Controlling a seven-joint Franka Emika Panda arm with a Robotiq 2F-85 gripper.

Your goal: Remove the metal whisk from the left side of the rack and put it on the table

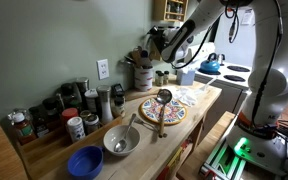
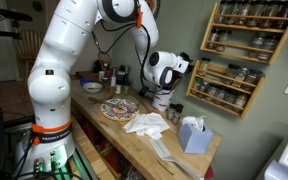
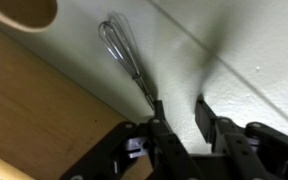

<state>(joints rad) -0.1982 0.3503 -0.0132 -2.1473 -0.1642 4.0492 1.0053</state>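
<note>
1. Jaws: seen released in the wrist view, with a clear gap between the two dark fingers (image 3: 203,115). Nothing is clamped between them.
2. Whisk (image 3: 124,52): found straight ahead of the jaws, flat against the pale wall (image 3: 244,50). Its thin handle end is met at the tip of one finger. Whether it is touched there or only overlapped cannot be told.
3. Long axis: the wire head lies farthest from the jaws and the handle comes back towards them. The line is slanted to one side of the gap, not centred in it. A small sideways shift is judged needed before closing, so that the handle is taken between the fingers.
4. Place: in an exterior view the wrist is seen just beside the left edge of the rack (image 2: 224,85). The bench (image 1: 152,142) lies well below. The whisk is judged to be up at the rack, not yet brought down.
5. Surroundings: a brown wooden surface (image 3: 44,115) fills the lower left of the wrist view. Whether it is bench or rack cannot be told. A rounded wooden shape (image 3: 19,10) is cut off at the top corner and not identified.
6. Hidden: no hook or peg holding the whisk can be seen, and the handle's end is covered by the finger. In both exterior views the whisk is too small to be picked out. A crock of utensils (image 1: 142,72) stands near the arm and is not to be mistaken for the rack.
</note>
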